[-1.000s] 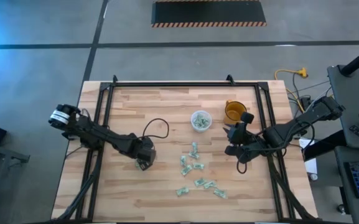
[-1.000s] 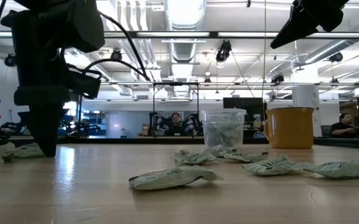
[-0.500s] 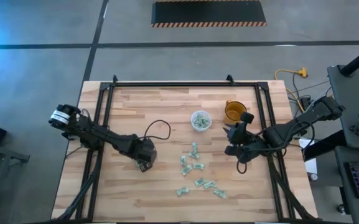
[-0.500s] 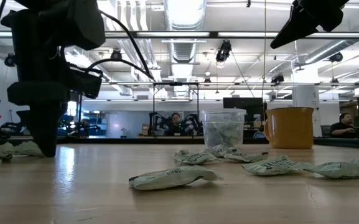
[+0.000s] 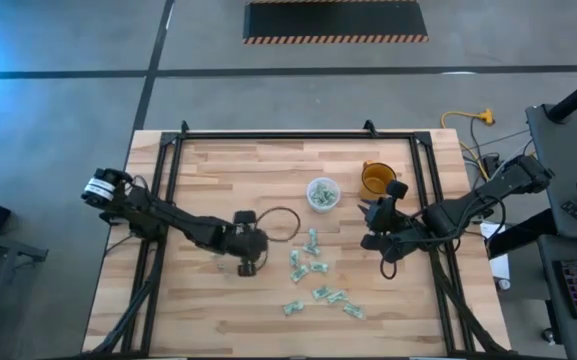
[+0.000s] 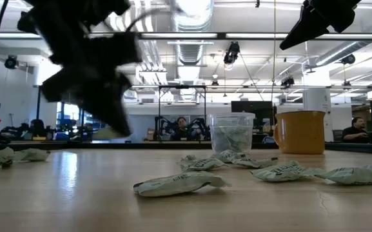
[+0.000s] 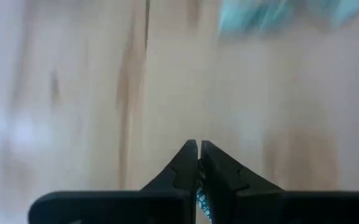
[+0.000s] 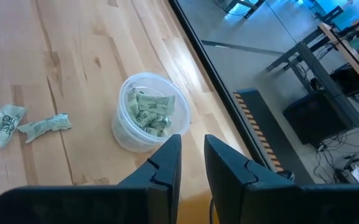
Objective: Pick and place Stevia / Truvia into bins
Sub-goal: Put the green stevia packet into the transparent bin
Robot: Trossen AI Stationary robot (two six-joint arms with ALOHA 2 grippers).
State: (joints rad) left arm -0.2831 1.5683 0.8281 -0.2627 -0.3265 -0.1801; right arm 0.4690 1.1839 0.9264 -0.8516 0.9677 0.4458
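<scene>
My left gripper [image 7: 198, 149] is pinched on a sachet [image 7: 202, 202] (barely showing) — carry step; next I swing it over the cup [image 5: 321, 193]; right gripper [image 8: 191, 146] waits, narrowly parted.

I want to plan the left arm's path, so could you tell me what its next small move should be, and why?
Probably carry on toward the clear cup. The left gripper is shut on a sachet, a green-white sliver between its fingers, and is lifted off the table. The cup already holds sachets, and the right gripper waits beside it.

sachets [image 5: 318, 279]: pale green, white | cup [image 5: 321, 194]: translucent whitish | mug [image 5: 375, 179]: orange | table [image 5: 218, 170]: light wood
</scene>
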